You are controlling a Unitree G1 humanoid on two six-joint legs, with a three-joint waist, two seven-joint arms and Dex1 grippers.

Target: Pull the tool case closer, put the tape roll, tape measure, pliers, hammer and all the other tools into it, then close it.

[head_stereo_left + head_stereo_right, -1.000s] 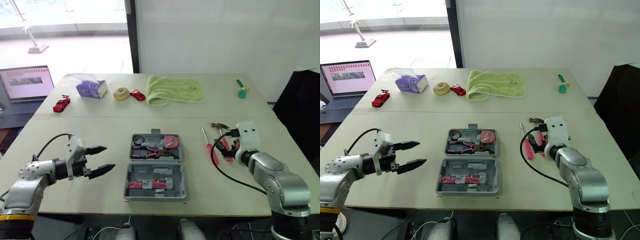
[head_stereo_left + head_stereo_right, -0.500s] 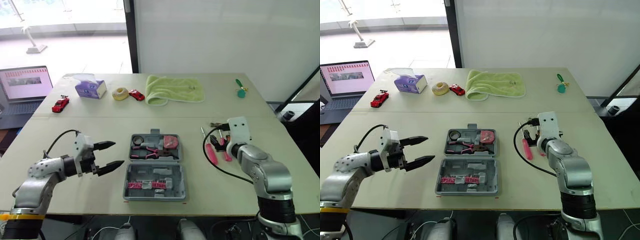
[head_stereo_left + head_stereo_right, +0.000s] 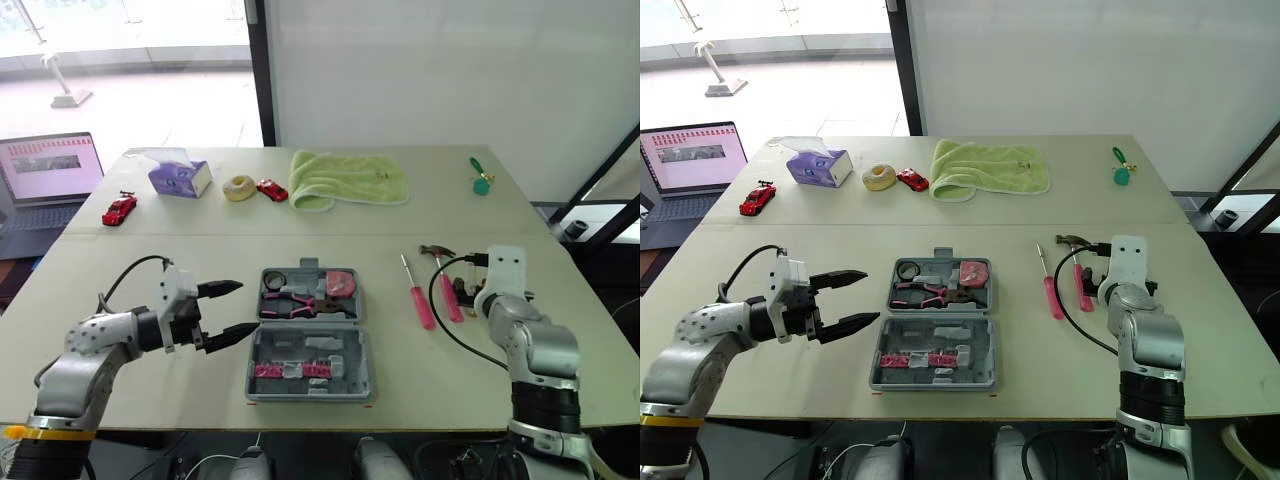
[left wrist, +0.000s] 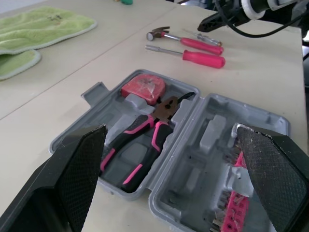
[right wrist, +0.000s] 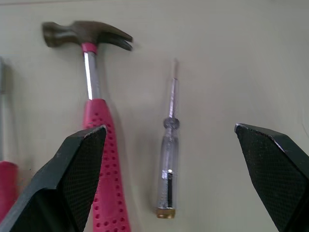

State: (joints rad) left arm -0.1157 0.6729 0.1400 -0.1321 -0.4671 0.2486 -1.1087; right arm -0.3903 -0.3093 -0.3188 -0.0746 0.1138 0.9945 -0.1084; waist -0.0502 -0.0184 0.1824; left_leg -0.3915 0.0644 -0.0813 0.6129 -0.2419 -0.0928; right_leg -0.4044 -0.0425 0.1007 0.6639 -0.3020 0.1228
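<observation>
Table (image 3: 790, 240) | open tool case (image 4: 212, 130) | hammer (image 5: 99, 130), clear screwdriver (image 5: 169, 154) before wide right jaws | left jaws wide

No legible text, numbers or brand marks anywhere. Laptop screen (image 3: 695, 155), well beyond the left tool (image 3: 873, 295) on its outer side: rows of pink content, too small to read. Tissue box (image 3: 820, 165), far ahead of that tool on the desk (image 3: 970, 215): printed pattern, not readable. Tape measure (image 4: 142, 87) face: nothing legible.
</observation>
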